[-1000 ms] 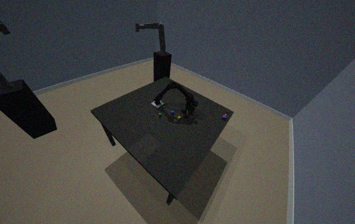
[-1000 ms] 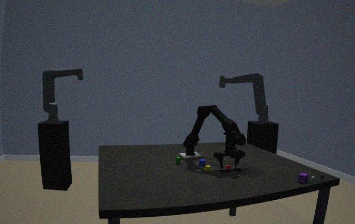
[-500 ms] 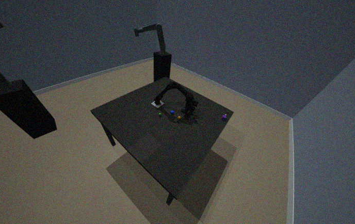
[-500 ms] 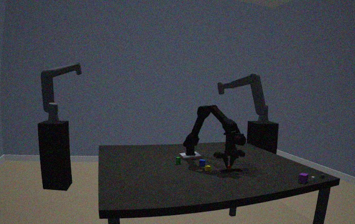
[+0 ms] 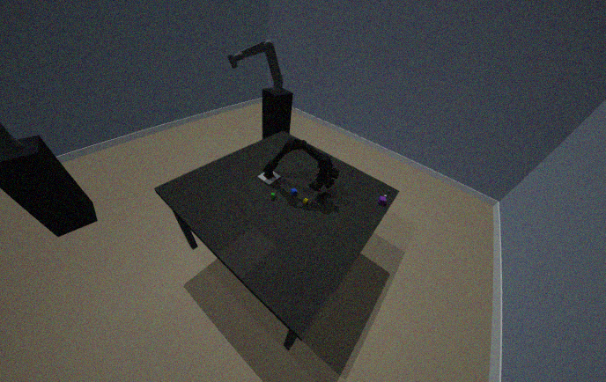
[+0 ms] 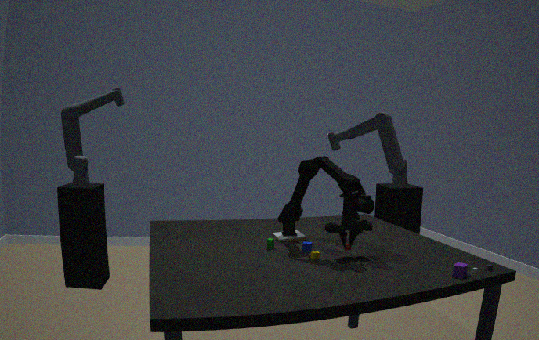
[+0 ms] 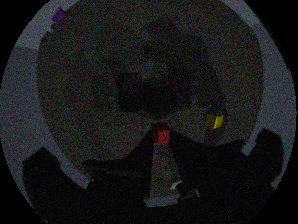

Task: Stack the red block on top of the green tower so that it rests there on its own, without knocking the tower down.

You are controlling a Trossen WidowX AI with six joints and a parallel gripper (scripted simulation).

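The red block (image 6: 347,247) (image 7: 161,136) is between the fingertips of my gripper (image 6: 348,244) (image 7: 159,131), which is shut on it. In the exterior view the block hangs a little above the table, with the gripper's shadow below it. In the top view the block is hidden behind the gripper. The green tower (image 5: 273,194) (image 6: 270,244) stands upright near the arm's base, to the left of the gripper in the exterior view. It does not show in the wrist view.
A blue block (image 5: 293,190) (image 6: 306,246) and a yellow block (image 5: 305,201) (image 6: 314,255) (image 7: 216,121) lie between the tower and the gripper. A purple block (image 5: 382,200) (image 6: 460,270) (image 7: 59,16) and two tiny objects are near the table's front right corner. Two other arms stand on pedestals beyond the table.
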